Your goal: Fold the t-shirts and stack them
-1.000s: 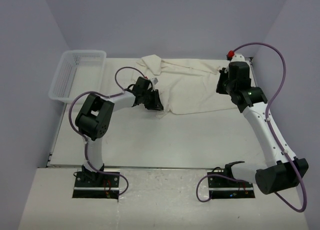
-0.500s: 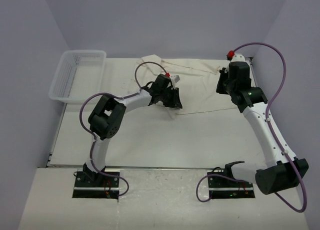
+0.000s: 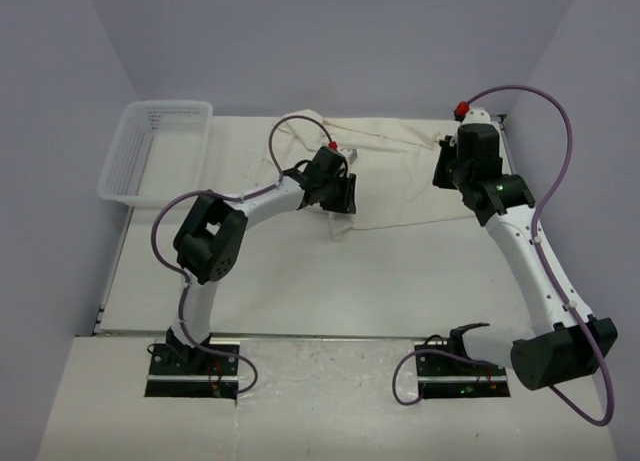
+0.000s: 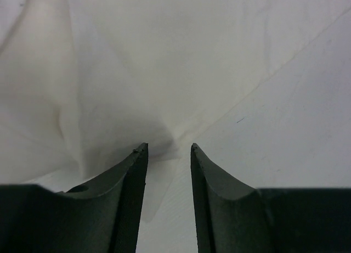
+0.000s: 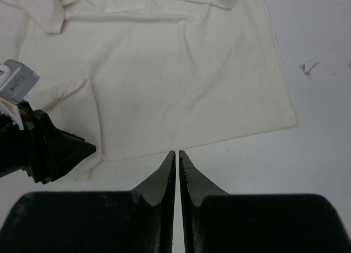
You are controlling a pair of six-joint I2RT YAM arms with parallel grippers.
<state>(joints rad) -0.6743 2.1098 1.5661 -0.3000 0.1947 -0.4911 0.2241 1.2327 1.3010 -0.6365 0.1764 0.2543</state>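
I see the cream t-shirt (image 3: 400, 176) spread flat along the far edge of the desk (image 3: 350, 281), long axis running left to right, its bunched end toward the mesh basket (image 3: 125, 171). My left fingers (image 4: 123, 198) stand partly parted at its near-left corner, nothing between them. My right fingers (image 5: 159, 184) are pressed together, empty, by its right end.

Bright and even from overhead, casting only faint soft shadows on the table (image 3: 400, 271). Dim and greyish on the t-shirt (image 4: 164, 55) in the left wrist view; dark and slightly soft at the end effector fingers (image 4: 123, 203).
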